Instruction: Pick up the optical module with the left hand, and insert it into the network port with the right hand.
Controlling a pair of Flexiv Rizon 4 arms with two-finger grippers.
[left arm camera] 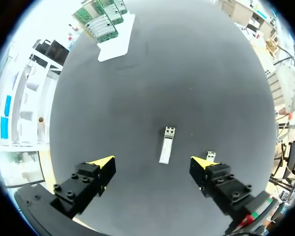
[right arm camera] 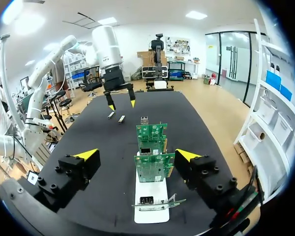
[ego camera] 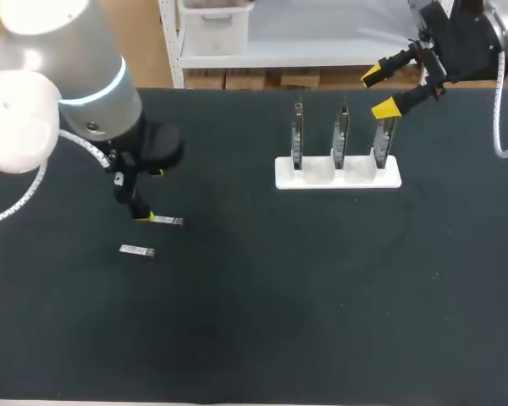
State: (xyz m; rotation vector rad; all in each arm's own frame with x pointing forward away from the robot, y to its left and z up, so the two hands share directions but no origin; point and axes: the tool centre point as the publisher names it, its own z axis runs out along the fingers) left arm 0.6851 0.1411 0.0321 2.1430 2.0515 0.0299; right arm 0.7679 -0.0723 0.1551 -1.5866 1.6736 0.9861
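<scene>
Two small silver optical modules lie flat on the black table, one [ego camera: 168,221] just beside my left gripper [ego camera: 144,199] and the other [ego camera: 138,250] a little nearer the front. In the left wrist view one module [left arm camera: 166,145] lies on the mat ahead of my open left gripper [left arm camera: 152,162], between its fingers and touching neither. The second module [left arm camera: 211,155] peeks out beside one fingertip. Three upright network cards [ego camera: 342,135] stand in a white holder [ego camera: 339,175]. My right gripper [ego camera: 381,91] hangs open over the holder's right end, with the cards [right arm camera: 154,167] between its spread fingers [right arm camera: 86,155], untouched.
The black mat [ego camera: 279,304] covers the whole table. From the right wrist view, my left arm [right arm camera: 108,49] stands at the far end beyond the holder [right arm camera: 150,206], over the two modules [right arm camera: 116,117].
</scene>
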